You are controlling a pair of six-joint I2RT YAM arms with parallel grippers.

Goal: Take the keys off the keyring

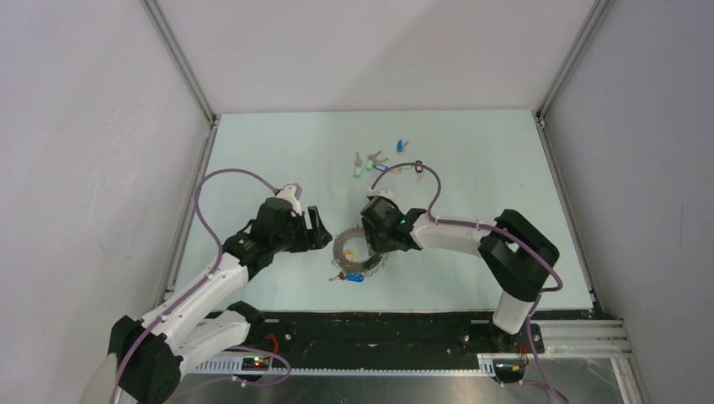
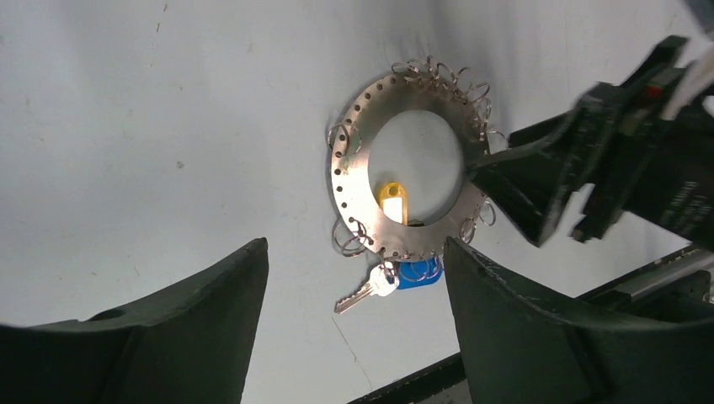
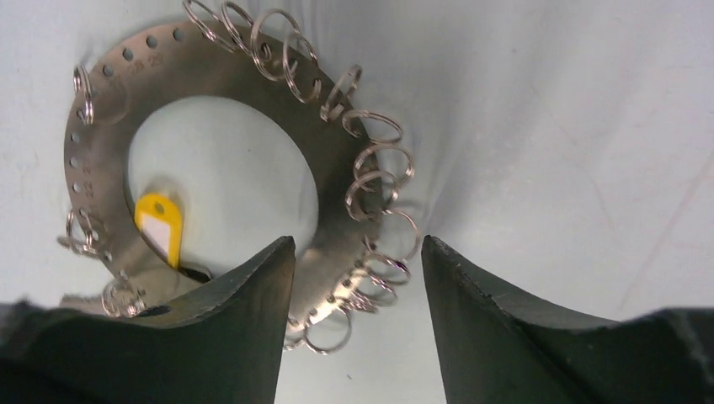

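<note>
The keyring is a flat silver hoop with punched holes and small split rings, lying on the table. It also shows in the left wrist view and the right wrist view. One silver key with a blue tag hangs on its near edge. A yellow tag lies inside the hoop. My left gripper is open just left of the hoop. My right gripper is open, with its jaws astride the hoop's right rim.
Several loose keys with green and blue tags lie at the back of the table. A purple cable arcs over the right arm. The black front rail runs along the near edge.
</note>
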